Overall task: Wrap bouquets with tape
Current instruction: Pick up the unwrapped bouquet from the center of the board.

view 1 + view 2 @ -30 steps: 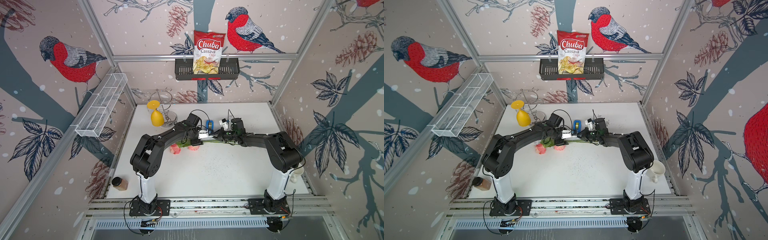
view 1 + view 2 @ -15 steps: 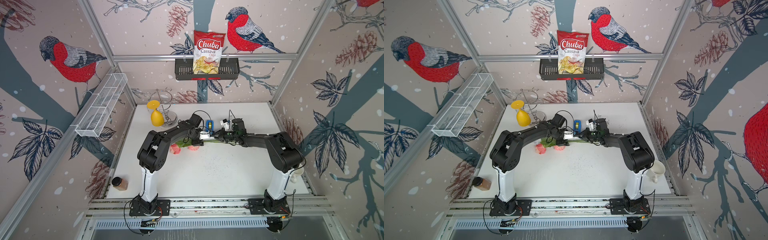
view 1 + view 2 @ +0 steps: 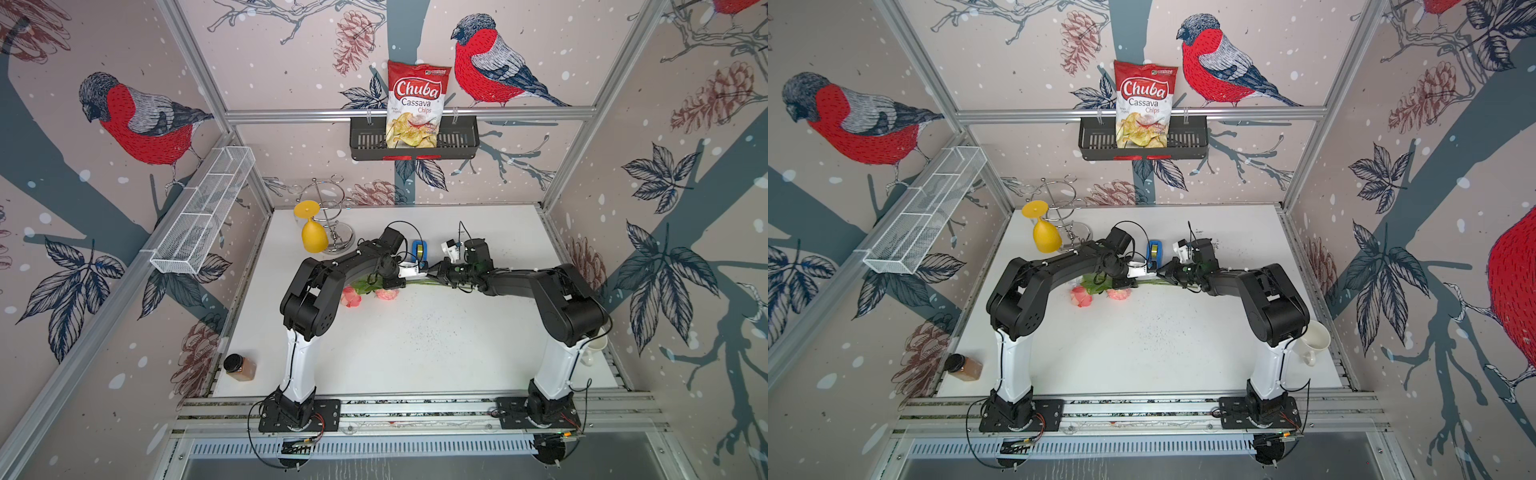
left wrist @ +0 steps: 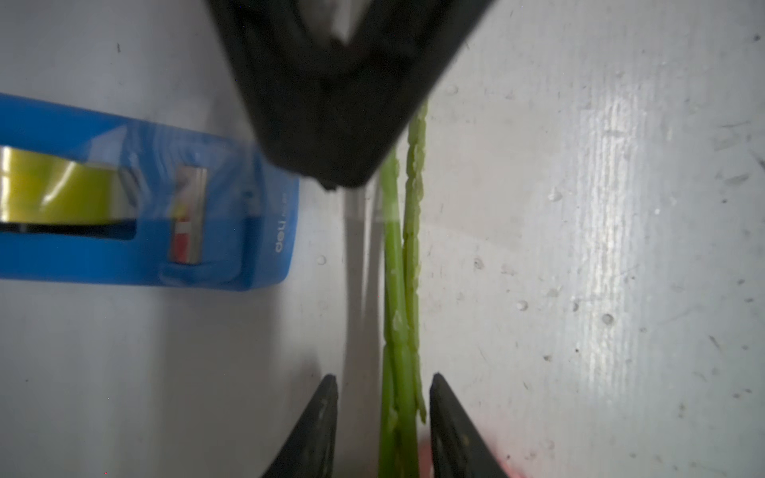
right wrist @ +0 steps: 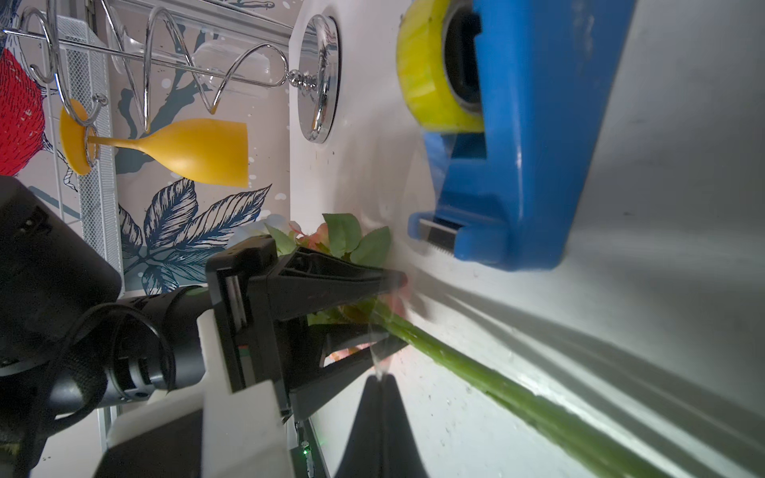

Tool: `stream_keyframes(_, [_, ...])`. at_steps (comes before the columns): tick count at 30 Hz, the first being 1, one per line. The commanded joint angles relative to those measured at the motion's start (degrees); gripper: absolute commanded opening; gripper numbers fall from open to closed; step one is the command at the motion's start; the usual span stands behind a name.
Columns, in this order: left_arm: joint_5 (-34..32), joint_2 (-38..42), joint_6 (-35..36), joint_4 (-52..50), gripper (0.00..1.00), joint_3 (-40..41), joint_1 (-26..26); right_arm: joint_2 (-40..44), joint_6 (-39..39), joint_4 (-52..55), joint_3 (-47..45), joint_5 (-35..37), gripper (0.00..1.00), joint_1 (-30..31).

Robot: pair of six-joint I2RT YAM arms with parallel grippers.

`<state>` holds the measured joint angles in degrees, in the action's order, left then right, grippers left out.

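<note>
Green stems: the bouquet [image 3: 376, 286] lies flat on the white table [image 3: 415, 345], about midway between its left and right edges and nearer the back edge than the front; pink blooms point toward the left edge, stems [image 4: 399, 289] toward the right.
Blooms: two pink heads and green leaves show in both top views [image 3: 1096, 289], just in front of the left arm's wrist.
Tape: a yellowish roll [image 5: 430, 70] sits in a blue dispenser [image 3: 419, 252] standing on the table just behind the stems, between the two wrists, apart from the stems.
Left gripper [image 4: 383, 397]: its two dark fingers stand spread on either side of the stems with a gap on each side; no contact shows.
Right gripper [image 5: 383, 383]: its tips are pressed together on a thin clear strip [image 5: 376, 351] that runs up to the stems; the strip is too faint to name for sure.
Back left corner: a yellow goblet [image 3: 312, 232] hangs upside down from a chrome wire rack [image 3: 332, 208].
Front left edge: a brown jar [image 3: 240, 367] with a dark lid.
Right edge: a white mug [image 3: 1313, 343] behind the right arm's elbow.
Back wall: a chip bag [image 3: 415, 104] stands in a black basket [image 3: 361, 143].
</note>
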<state>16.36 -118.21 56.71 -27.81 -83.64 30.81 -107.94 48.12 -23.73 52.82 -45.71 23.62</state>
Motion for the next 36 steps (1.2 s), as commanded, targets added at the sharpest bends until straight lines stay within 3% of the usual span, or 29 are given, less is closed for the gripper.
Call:
stream_keyframes(1, [-0.6,-0.7,-0.7,0.3,0.35,-0.1,-0.3,0.5,0.6,-0.3,-0.4,-1.9,0.0,0.4])
stream_keyframes(10, [-0.2,-1.1,-1.9,0.3,0.06,-1.5,-0.5,0.9,0.7,-0.5,-1.0,-1.8,0.0,1.2])
stream_keyframes(13, [0.9,-0.2,-2.2,-0.7,0.0,-2.1,-0.6,1.0,0.4,-0.4,-1.2,-1.7,0.0,1.6])
stream_keyframes(36, [6.3,3.8,-2.5,-2.0,0.0,-2.9,-0.6,2.6,-2.4,1.4,-4.0,5.6,0.0,4.3])
